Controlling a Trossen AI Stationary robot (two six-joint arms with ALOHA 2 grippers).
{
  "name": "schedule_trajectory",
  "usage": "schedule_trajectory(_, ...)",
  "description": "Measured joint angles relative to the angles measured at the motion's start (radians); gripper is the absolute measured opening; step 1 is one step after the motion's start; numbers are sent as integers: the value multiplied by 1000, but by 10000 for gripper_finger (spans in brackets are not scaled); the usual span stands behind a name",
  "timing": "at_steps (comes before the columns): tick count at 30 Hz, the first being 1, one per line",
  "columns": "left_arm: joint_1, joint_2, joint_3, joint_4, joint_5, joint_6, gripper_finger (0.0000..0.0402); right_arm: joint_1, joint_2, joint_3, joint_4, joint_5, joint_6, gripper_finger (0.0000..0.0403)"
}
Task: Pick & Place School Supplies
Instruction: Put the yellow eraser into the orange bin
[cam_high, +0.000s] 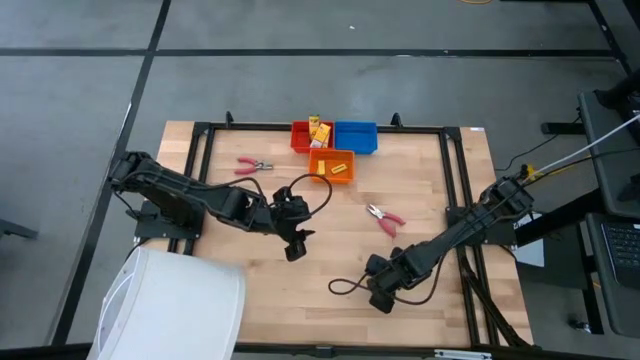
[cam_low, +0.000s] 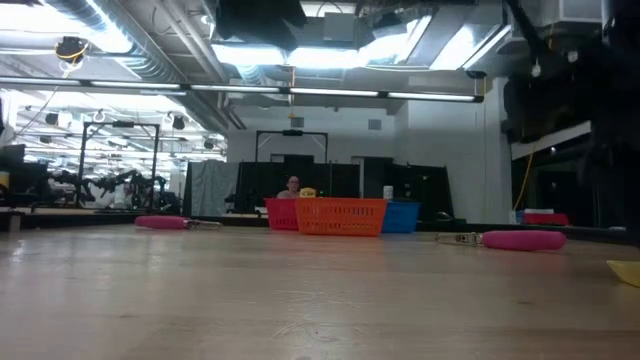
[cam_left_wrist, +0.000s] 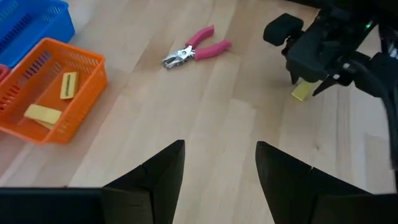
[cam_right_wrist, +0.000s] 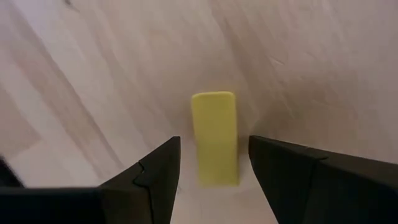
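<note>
A small yellow block lies flat on the wooden table, and my right gripper is low over it near the table's near edge. Its open fingers stand on either side of the block without touching it. The block also shows under that gripper in the left wrist view. My left gripper is open and empty over the table's middle left. Two pink-handled pliers lie on the table, one at the far left and one right of the middle. Yellow packets lie in the orange bin.
A red bin with a yellow packet and a blue bin stand at the far edge, behind the orange bin. A black cable loops out from my right arm above the table. A white object covers the near left corner.
</note>
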Motion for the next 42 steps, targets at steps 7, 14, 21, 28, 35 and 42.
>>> schedule_trajectory(7, 4, 0, 34, -35, 1, 69, 192, 0, 15, 3, 1, 11, 27, 194)
schedule_trajectory(14, 12, -10, 40, -62, -5, 76, 183, 21, 17, 3, -36, 38, 109, 178)
schedule_trajectory(21, 11, -35, 40, -116, -29, 60, 169, 30, 17, 3, -68, 48, 128, 85)
schedule_trajectory(28, 9, -65, 40, -190, -86, 9, 157, -12, -46, -5, -11, 104, 72, 58)
schedule_trajectory(35, 11, -70, 29, -186, -107, -6, 150, -135, -195, -3, 33, 207, -102, 74)
schedule_trajectory(42, 69, -68, -47, 13, 64, 74, 154, -271, -340, -2, 150, 206, -270, 72)
